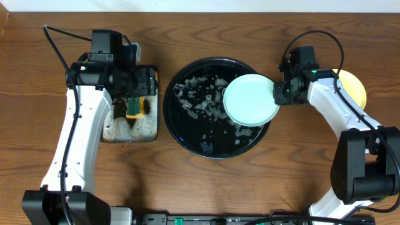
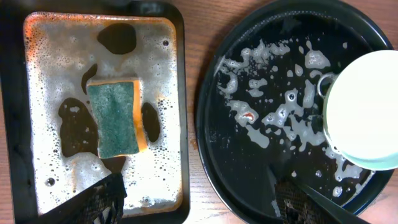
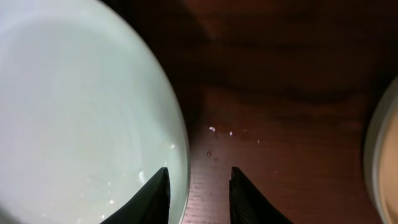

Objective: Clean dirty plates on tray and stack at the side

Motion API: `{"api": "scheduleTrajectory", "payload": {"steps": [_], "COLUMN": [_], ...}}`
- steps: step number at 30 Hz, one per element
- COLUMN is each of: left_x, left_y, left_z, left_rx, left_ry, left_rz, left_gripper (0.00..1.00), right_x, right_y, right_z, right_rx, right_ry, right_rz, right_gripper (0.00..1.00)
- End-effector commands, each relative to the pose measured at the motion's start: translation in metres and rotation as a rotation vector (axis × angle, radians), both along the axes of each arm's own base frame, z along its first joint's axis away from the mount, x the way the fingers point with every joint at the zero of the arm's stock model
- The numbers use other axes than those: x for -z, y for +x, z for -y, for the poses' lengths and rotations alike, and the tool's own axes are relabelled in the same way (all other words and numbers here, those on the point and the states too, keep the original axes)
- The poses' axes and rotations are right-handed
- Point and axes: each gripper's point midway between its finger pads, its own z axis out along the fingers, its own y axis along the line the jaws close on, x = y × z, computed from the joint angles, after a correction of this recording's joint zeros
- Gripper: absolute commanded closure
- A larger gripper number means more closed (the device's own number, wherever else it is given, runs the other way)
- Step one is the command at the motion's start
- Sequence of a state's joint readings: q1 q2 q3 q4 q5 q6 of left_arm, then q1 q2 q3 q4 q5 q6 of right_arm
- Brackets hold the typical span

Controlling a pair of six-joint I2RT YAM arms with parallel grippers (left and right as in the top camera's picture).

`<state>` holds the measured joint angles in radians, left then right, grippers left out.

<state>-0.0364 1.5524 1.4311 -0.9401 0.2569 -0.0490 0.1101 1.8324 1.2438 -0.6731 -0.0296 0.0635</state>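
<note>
A pale blue-green plate lies on the right side of the round black tray, overhanging its rim. It also shows in the left wrist view. My right gripper is at the plate's right edge. In the right wrist view the plate has its rim between the parted fingers of that gripper, with bare wood visible beside the rim. A pale yellow plate lies on the table behind the right arm. My left gripper hangs wide open and holds nothing.
A rectangular black tray full of suds holds a green-yellow sponge at the left. Foam patches and a small orange speck lie on the round tray. The yellow plate's edge is close on the right.
</note>
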Motion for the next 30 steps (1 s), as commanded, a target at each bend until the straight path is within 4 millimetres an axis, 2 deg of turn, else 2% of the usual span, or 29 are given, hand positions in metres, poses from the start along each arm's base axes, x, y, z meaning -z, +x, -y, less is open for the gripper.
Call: {"api": "scheduleTrajectory", "payload": {"steps": [1, 7, 17, 20, 23, 24, 30], "left_x": [-0.003, -0.003, -0.003, -0.003, -0.003, -0.003, -0.003], "left_y": [0.001, 0.001, 0.001, 0.001, 0.001, 0.001, 0.001], "left_z": [0.002, 0.002, 0.002, 0.002, 0.002, 0.002, 0.002], "left_rx": [0.001, 0.001, 0.0, 0.0, 0.0, 0.001, 0.0], "left_ry": [-0.006, -0.007, -0.007, -0.007, -0.007, -0.007, -0.007], "left_rz": [0.004, 0.004, 0.004, 0.004, 0.004, 0.004, 0.003], "left_gripper": [0.22, 0.21, 0.21, 0.21, 0.22, 0.22, 0.22], "right_x": [0.0, -0.002, 0.016, 0.023, 0.027, 0.028, 0.024], "right_y": [0.006, 0.01, 0.002, 0.0, -0.001, -0.001, -0.001], "right_z": [0.004, -0.003, -0.002, -0.002, -0.002, -0.001, 0.0], "right_rx": [-0.006, -0.019, -0.018, -0.016, -0.008, 0.0, 0.009], "right_ry": [0.011, 0.052, 0.05, 0.047, 0.049, 0.051, 0.047], "right_rz": [0.021, 0.041, 0.03, 0.017, 0.006, 0.004, 0.008], "right_gripper": [0.7, 0.69, 0.66, 0.76, 0.95, 0.99, 0.99]}}
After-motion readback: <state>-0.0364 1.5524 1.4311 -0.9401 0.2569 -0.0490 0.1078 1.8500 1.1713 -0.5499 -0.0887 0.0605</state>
